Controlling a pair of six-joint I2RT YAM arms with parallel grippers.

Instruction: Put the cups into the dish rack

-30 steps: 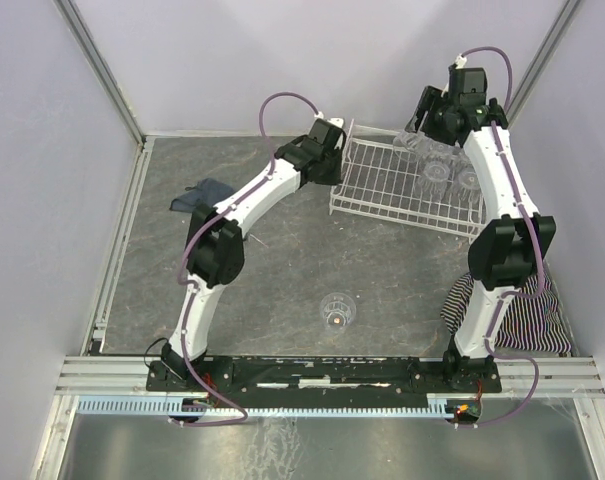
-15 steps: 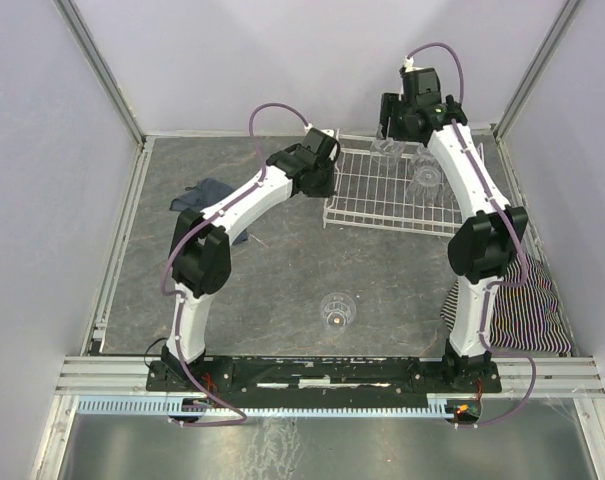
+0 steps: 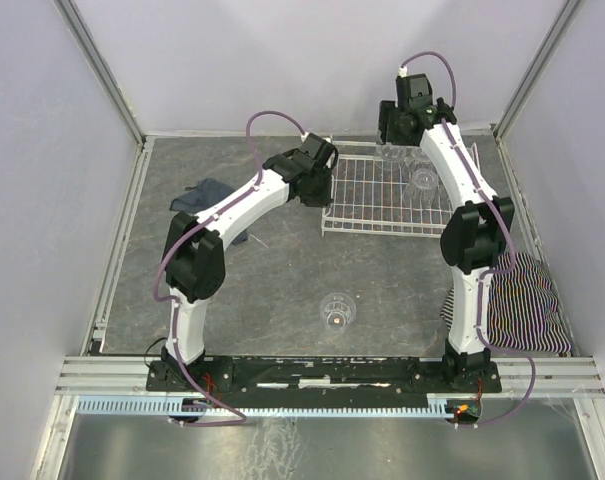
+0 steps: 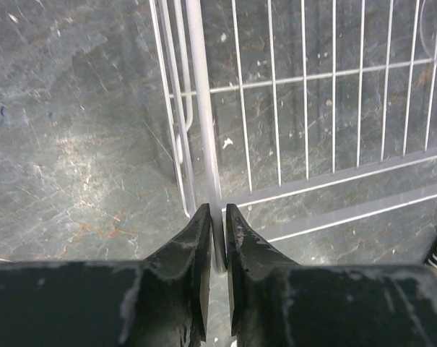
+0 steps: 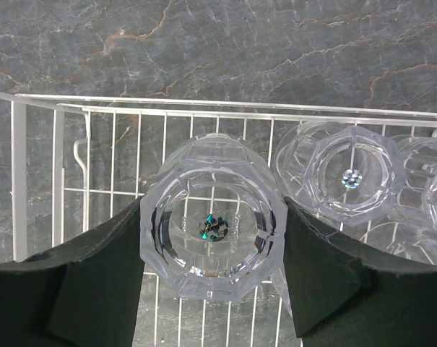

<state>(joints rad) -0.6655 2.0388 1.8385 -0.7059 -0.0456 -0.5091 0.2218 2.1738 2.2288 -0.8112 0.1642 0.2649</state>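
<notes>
Nearest the arm bases, a lone cup [image 3: 337, 310] stands on the grey counter [image 3: 282, 270]. It is well apart from everything else and roughly midway between the two arms. To its right, a striped cloth [image 3: 527, 310] lies at the counter's right edge, just beside the right arm's lower link. Farther back on the left, a dark cloth [image 3: 207, 195] lies crumpled, and the left arm crosses its edge in the top view.

Beyond that sits the rack [image 3: 367, 195], on the far right part of the counter. The left gripper [image 4: 217, 211] is at the rack's left side, its jaws pressed almost together and pinching the thick rim wire. In the left wrist view that wire runs straight up from the fingertips, with the grid floor to its right and bare counter to its left.

Farthest back, the right gripper [image 5: 213, 224] reaches over the rack's far side and clamps a held cup [image 5: 204, 173], one dark finger against each side. The cup is seen end-on, above the grid and near the far rim. Whether it touches the wires cannot be told. Just beside it, to the right in the wrist view, a second cup [image 5: 341, 177] sits in the rack. More cups [image 5: 420, 181] crowd past that one toward the frame edge.
</notes>
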